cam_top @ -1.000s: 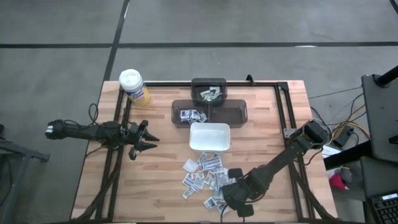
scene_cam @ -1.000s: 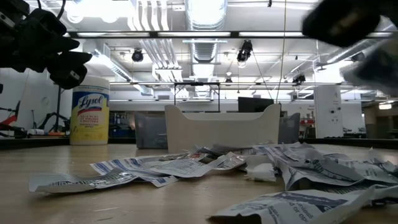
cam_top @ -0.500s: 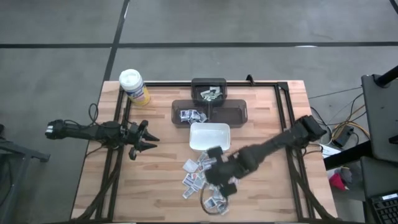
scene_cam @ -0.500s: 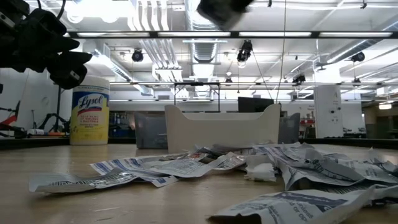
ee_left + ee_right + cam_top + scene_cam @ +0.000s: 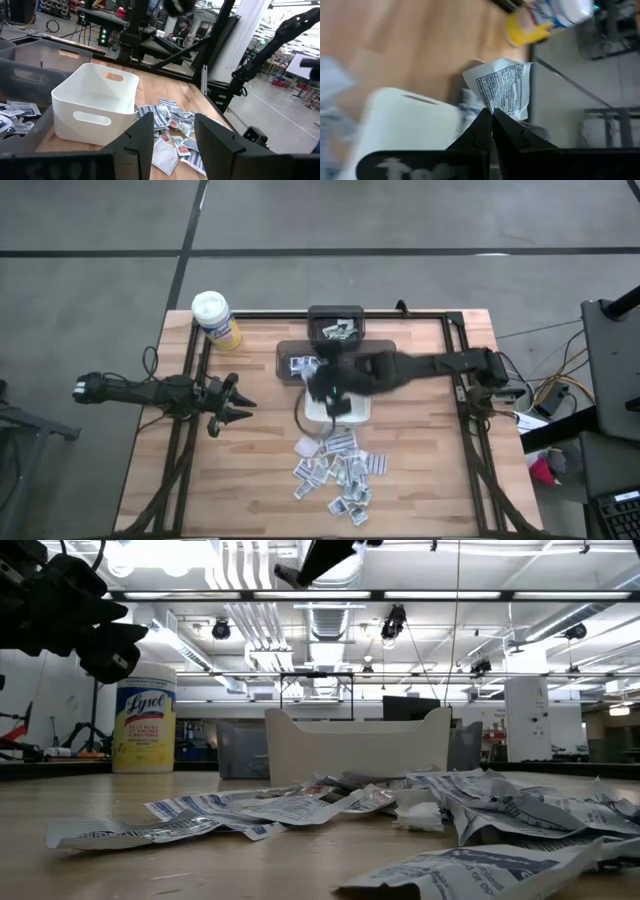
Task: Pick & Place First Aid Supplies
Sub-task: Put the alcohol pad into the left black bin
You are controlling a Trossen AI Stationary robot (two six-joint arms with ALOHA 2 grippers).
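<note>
Item one: we log the right claw (image 5: 491,120) clenched on a single first aid packet (image 5: 502,89), white with dark print, pinched at one edge between both fingers. In the high view the right arm reaches across the bench (image 5: 250,470) from three o'clock, and its claw (image 5: 328,383) hangs over the left end of the white dish (image 5: 355,412), beside the dark tray (image 5: 385,365) that carries a few packets in its left compartment.

Item two: we count the remaining loose packets (image 5: 335,470) as a scattered heap on the wood at six o'clock from the dish, some overlapping. The low view shows the same heap (image 5: 330,808) lying crumpled in front of the dish (image 5: 355,745).

Item three: the left claw (image 5: 228,403) waits at nine o'clock over the bench's left side, fingers spread apart and holding nothing.

Item four: a yellow Lysol canister (image 5: 215,320) stands upright at the eleven o'clock corner.
</note>
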